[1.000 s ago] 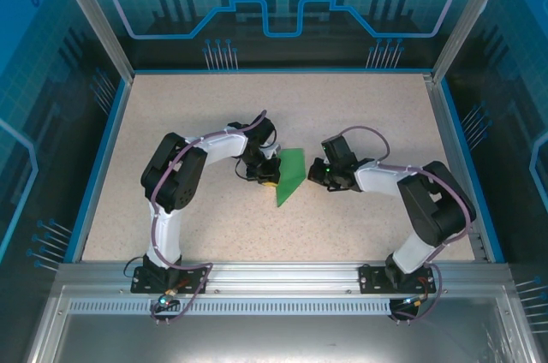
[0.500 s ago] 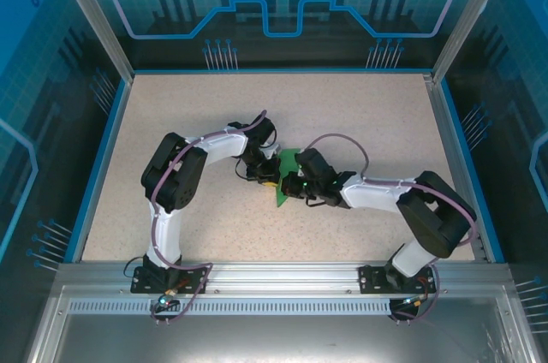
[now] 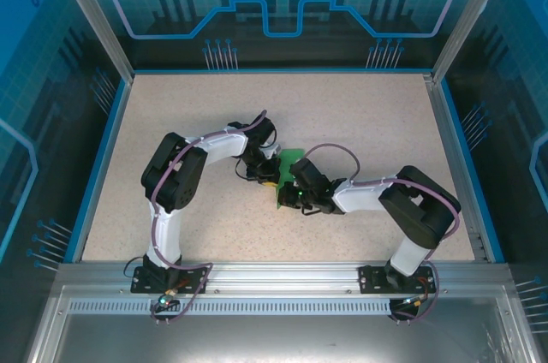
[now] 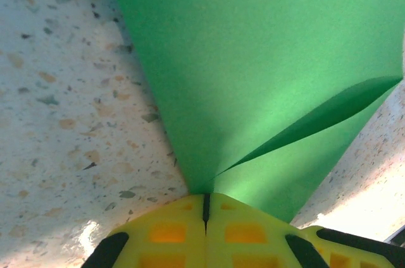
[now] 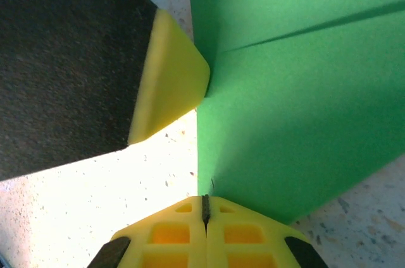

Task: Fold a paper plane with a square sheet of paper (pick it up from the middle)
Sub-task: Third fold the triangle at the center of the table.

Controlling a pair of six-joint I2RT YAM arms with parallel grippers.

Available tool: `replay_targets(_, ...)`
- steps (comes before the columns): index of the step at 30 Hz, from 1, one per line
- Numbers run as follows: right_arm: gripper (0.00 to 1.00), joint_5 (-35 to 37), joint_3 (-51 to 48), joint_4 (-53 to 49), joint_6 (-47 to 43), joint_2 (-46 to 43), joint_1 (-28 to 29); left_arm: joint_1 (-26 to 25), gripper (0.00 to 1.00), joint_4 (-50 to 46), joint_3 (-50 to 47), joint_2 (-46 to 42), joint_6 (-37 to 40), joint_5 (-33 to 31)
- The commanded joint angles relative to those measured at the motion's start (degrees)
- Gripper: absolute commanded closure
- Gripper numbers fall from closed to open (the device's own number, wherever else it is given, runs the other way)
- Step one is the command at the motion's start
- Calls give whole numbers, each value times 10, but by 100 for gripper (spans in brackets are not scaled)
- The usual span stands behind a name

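Note:
The bright green sheet of paper (image 3: 290, 158) lies folded on the speckled table at the centre, tapering to a point (image 3: 280, 202) toward the near side. One flap (image 4: 329, 107) stands slightly lifted along a crease. My left gripper (image 3: 269, 176) is shut, its yellow fingertips (image 4: 190, 208) resting at the paper's left edge. My right gripper (image 3: 288, 195) is shut too, tips (image 5: 218, 208) down on the near part of that same edge. The left gripper's finger (image 5: 172, 75) touches the paper (image 5: 297, 110) just beyond. The right wrist covers much of the sheet from above.
Both arms meet at the table's centre. A blue rim (image 3: 101, 157) and aluminium posts bound the speckled tabletop (image 3: 360, 115). A purple cable (image 3: 330, 151) loops above the right wrist. Open tabletop lies on the far side and to the left and right.
My right arm has swung left from beside the paper onto it, and now covers most of the sheet. The left arm and its gripper have stayed put.

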Motion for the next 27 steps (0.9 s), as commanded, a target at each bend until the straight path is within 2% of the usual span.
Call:
replay_targets(1,100,-2,-9,7,8,11,12,1,95,-16,-10,43,11,-74)
replay_targets(27,99,10,-3,2,14,-11,50,1,95,-13,-11,54,11,-74)
